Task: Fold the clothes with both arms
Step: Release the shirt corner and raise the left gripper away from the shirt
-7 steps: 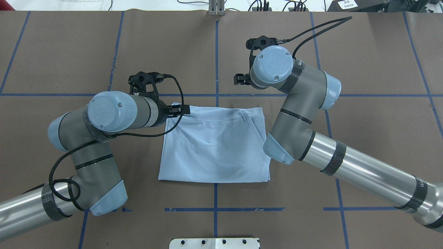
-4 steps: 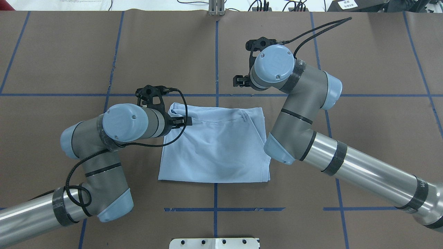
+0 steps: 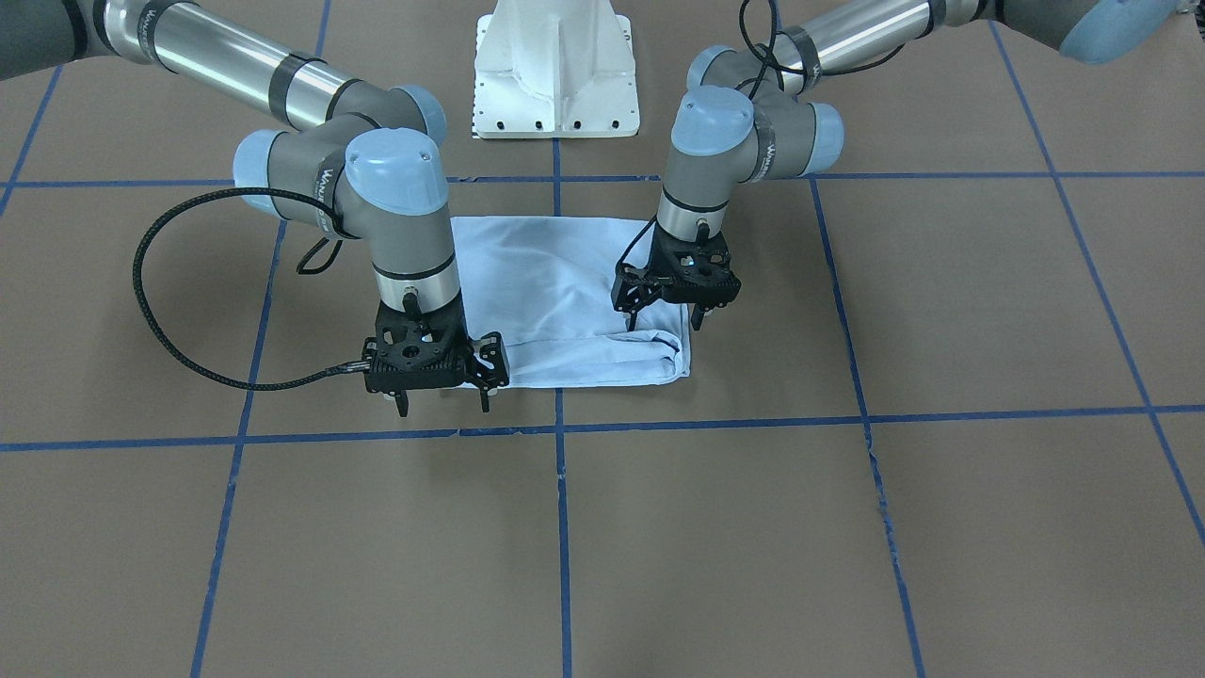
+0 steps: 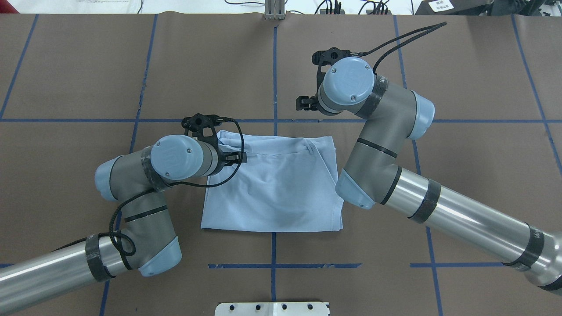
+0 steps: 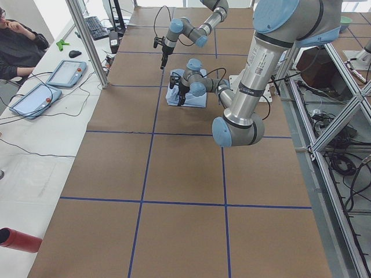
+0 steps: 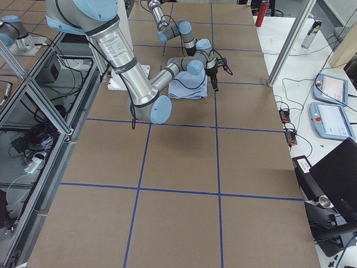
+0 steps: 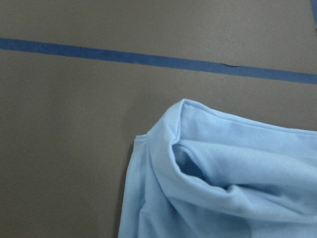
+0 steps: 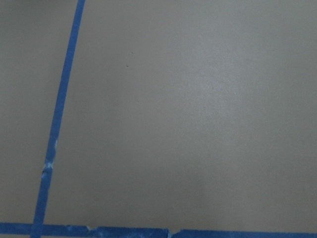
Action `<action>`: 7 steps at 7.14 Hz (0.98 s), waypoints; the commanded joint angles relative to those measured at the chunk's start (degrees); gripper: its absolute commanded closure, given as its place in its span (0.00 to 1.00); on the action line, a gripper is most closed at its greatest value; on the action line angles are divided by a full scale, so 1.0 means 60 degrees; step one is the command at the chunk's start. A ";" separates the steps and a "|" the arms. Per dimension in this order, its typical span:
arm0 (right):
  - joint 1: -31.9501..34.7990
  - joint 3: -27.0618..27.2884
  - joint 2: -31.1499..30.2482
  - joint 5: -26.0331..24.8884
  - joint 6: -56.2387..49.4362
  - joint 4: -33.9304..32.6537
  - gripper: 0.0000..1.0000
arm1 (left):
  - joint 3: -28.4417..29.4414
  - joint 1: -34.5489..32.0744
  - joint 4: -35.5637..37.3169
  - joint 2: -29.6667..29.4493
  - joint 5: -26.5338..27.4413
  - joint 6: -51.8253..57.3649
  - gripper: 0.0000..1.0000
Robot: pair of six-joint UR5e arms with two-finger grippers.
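Observation:
The light blue clothes [image 4: 272,188] lie folded into a rough rectangle in the middle of the brown table. The far left corner is bunched into a rolled lip [image 7: 198,163]. My left gripper [image 3: 665,325] hangs just above that corner, open, with its fingers spread and no cloth between them. My right gripper [image 3: 442,407] hovers open over bare table just past the shirt's [image 3: 555,273] far edge, holding nothing. The right wrist view shows only table and blue tape. No chest print or collar shows.
Blue tape lines [image 4: 275,74] divide the table into squares. The white pedestal base [image 3: 557,66] stands at the robot's side. A person [image 5: 20,40] sits by tablets on the side bench, and a red cylinder [image 5: 20,240] lies there too.
My left arm has lowered over the shirt's far left corner, which has bunched up. The right arm has barely moved.

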 commanded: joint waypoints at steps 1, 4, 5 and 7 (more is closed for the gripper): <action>0.0000 -0.0008 -0.0020 0.0000 -0.0005 0.0000 0.00 | 0.0849 -0.0551 -0.0042 -0.0498 -0.0010 0.0084 0.00; 0.0000 -0.0008 -0.0020 0.0000 0.0009 0.0015 0.00 | 0.1774 -0.1577 -0.0130 -0.0867 -0.0039 0.0887 0.00; 0.0000 0.0007 -0.0006 0.0000 0.0111 0.0073 0.00 | 0.1732 -0.1696 -0.0362 -0.0882 -0.0126 0.0919 0.00; -0.0436 -0.0007 -0.0093 -0.0014 0.0621 0.1224 0.00 | 0.1310 -0.1901 -0.0847 -0.0751 -0.1014 0.0934 0.00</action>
